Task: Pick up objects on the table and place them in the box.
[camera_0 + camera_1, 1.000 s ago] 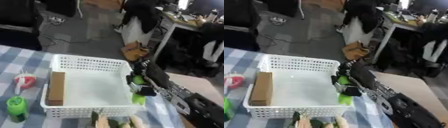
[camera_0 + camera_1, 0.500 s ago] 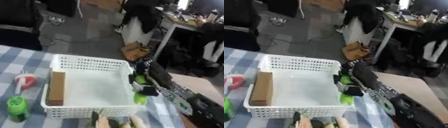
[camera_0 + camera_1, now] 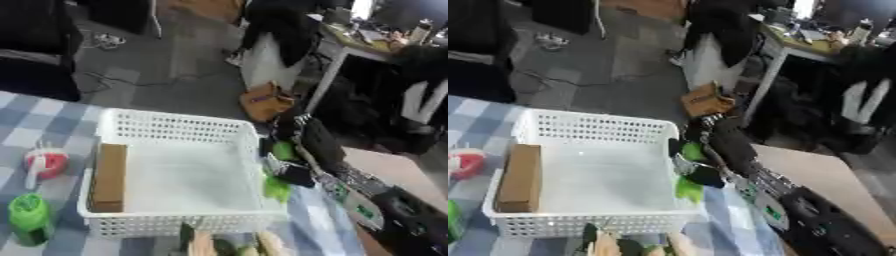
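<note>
A white slotted basket (image 3: 173,128) stands on the blue-checked table. A brown box (image 3: 109,170) lies along its left inner wall. My right hand (image 3: 306,145) comes in from the lower right and hangs at the basket's right rim, its fingers curled round a green object (image 3: 282,150); a second green part (image 3: 276,189) shows lower down, just outside the rim. Left of the basket lies a red and white object (image 3: 44,163), and a green bottle (image 3: 29,218) stands near the front left. My left hand shows in neither view.
Pale and green items (image 3: 229,245) lie in front of the basket at the picture's lower edge. Beyond the table is open floor with a cardboard box (image 3: 265,101), dark chairs and a desk at the far right.
My right hand with the green object has risen slightly along the basket's right rim. The basket and the other objects have not moved.
</note>
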Tool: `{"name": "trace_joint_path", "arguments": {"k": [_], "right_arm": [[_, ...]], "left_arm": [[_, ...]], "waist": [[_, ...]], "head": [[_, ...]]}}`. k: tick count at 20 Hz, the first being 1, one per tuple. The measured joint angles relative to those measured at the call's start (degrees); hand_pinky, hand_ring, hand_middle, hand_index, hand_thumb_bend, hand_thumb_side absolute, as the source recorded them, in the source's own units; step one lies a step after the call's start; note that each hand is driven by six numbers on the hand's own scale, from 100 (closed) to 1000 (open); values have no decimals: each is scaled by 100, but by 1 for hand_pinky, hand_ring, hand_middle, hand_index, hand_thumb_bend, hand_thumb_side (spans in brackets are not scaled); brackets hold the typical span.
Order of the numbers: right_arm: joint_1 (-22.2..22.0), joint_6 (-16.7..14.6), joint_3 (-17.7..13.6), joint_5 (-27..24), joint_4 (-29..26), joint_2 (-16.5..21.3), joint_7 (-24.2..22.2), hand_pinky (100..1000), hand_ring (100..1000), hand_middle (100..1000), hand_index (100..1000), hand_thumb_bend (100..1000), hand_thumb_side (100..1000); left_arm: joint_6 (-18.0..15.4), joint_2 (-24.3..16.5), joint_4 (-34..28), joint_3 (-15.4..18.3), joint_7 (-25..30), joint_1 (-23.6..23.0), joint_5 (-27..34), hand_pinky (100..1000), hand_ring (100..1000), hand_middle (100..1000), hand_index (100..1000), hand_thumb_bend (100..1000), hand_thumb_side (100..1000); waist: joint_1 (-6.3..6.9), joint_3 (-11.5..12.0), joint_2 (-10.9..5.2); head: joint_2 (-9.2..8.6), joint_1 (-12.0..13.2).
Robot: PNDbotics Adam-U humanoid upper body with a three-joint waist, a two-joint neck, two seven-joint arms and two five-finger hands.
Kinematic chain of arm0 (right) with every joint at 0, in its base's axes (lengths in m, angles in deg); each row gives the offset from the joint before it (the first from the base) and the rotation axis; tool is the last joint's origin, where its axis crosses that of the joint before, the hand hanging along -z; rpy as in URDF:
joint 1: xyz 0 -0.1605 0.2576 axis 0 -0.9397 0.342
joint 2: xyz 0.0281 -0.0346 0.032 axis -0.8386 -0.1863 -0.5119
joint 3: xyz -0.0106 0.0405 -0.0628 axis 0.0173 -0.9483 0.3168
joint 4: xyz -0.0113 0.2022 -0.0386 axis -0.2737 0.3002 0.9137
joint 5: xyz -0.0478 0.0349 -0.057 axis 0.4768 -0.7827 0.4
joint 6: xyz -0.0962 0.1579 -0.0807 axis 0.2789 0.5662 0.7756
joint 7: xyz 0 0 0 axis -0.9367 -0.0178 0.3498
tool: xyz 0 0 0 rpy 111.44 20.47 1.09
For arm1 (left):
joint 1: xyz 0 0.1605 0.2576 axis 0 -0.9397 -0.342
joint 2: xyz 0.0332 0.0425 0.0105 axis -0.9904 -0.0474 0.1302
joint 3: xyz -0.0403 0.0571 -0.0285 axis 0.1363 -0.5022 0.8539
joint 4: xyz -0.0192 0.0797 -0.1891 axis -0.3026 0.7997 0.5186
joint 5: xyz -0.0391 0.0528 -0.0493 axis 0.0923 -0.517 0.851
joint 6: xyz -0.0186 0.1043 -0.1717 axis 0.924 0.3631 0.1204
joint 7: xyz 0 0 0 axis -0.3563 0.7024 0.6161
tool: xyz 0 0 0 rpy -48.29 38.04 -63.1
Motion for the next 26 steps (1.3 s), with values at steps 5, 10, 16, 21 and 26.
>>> {"name": "trace_joint_path", "arguments": {"k": [5, 10, 16, 21, 26], "right_arm": [[-1, -57, 9, -273, -81, -3, -57, 520, 544, 618, 679, 100, 898], [-13, -158, 8, -450, -170, -3, -158, 837, 747, 804, 809, 100, 1000], [-53, -463, 54, -451, -111, -16, -463, 949, 892, 909, 917, 100, 1000], [-43, -640, 60, -535, -69, -16, -640, 969, 932, 956, 951, 100, 1000], [-34, -724, 57, -577, -52, -16, -723, 980, 949, 971, 969, 100, 1000]], "left_arm": [[7, 2, 0, -22, 46, -5, 16, 844, 905, 848, 951, 100, 999], [3, 6, 0, -54, 95, -6, 52, 842, 904, 851, 950, 100, 998], [-5, 7, 0, -55, 130, -6, 70, 840, 904, 853, 949, 100, 997], [-7, 7, 0, -55, 147, -3, 99, 839, 903, 852, 947, 100, 998], [-6, 7, 0, -55, 153, -2, 101, 838, 903, 853, 948, 100, 997]], "waist": [[0, 0, 0], [0, 7, 1], [0, 30, 3], [0, 35, 3], [0, 35, 3]], "head": [[-7, 1], [-42, 13], [-42, 5], [-41, 5], [-40, -6]]}}
